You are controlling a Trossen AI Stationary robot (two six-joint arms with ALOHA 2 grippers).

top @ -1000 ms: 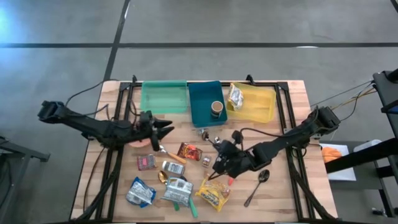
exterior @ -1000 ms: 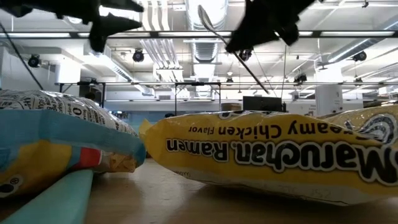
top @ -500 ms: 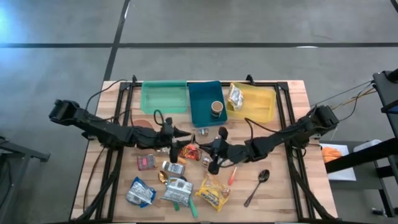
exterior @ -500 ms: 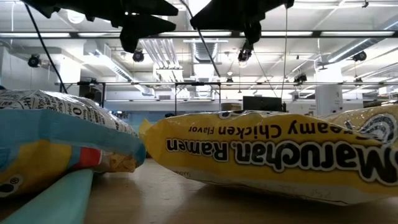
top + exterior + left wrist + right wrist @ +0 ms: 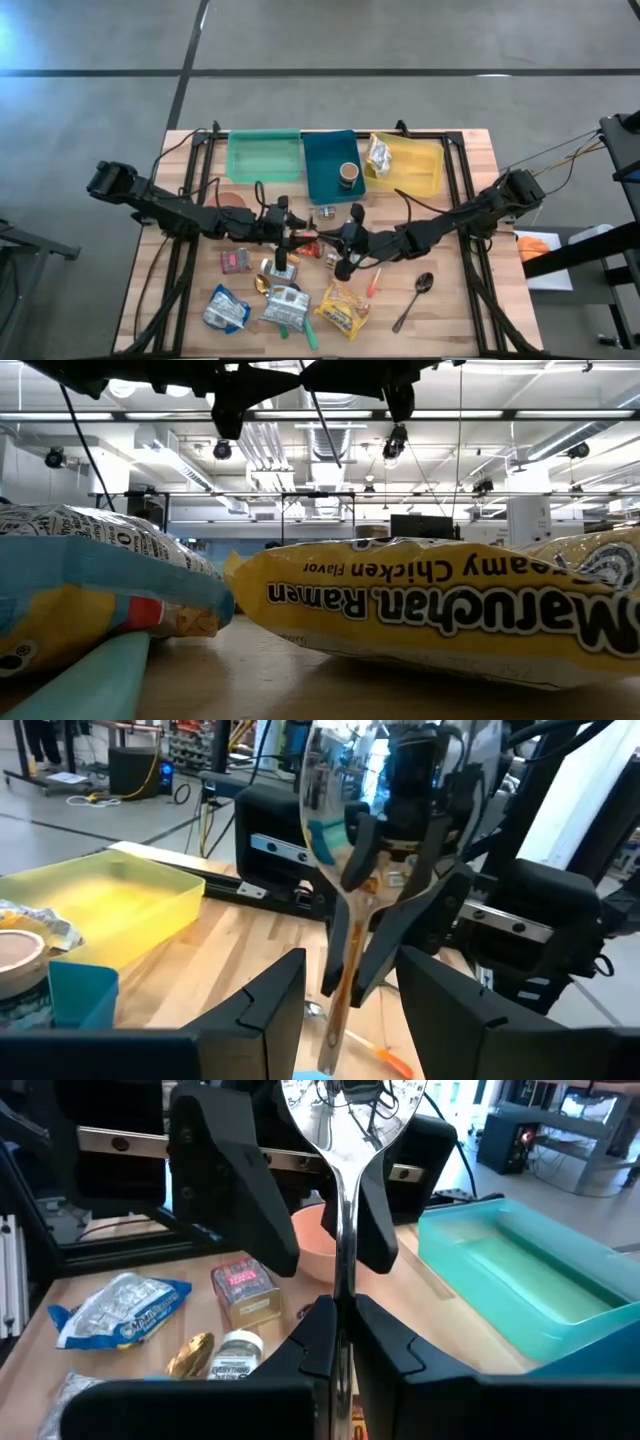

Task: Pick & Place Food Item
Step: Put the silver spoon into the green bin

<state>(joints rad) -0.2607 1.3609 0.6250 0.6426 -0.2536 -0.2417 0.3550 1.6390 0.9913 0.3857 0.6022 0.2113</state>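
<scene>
Over the table's middle my right gripper (image 5: pixel 332 240) (image 5: pixel 343 1308) is shut on a silver spoon (image 5: pixel 345 1140), whose bowl (image 5: pixel 345 810) points up. The left gripper is open and faces it. Its two fingers (image 5: pixel 235 1190) stand on either side of the lower part of the spoon's handle, and I cannot tell whether they touch it. Below, food packets lie flat on the wood: a yellow ramen packet (image 5: pixel 343 308) (image 5: pixel 440 610), a red packet (image 5: pixel 306 243) and small jars (image 5: pixel 278 270). My right gripper pinches the spoon's handle (image 5: pixel 343 1280) between its two fingers. The fingers come about level from the table's right and cross the handle. The spoon stands upright across them, bowl uppermost, lifted clear of the table.
At the far edge stand a green bin (image 5: pixel 264 157), a blue bin (image 5: pixel 322 170) with a round cup (image 5: pixel 349 175) and a yellow bin (image 5: pixel 415 170) with a silver packet (image 5: pixel 380 152). A second spoon (image 5: pixel 415 298) lies near right. A pink bowl (image 5: pixel 235 203) sits under the left arm.
My left gripper has gone toward the table's right and a little down, rolling as it went, until its open fingers stand around the spoon. My right gripper has tipped up from slanting down to about level, bringing the spoon upright, bowl up. Neither has opened or shut.
</scene>
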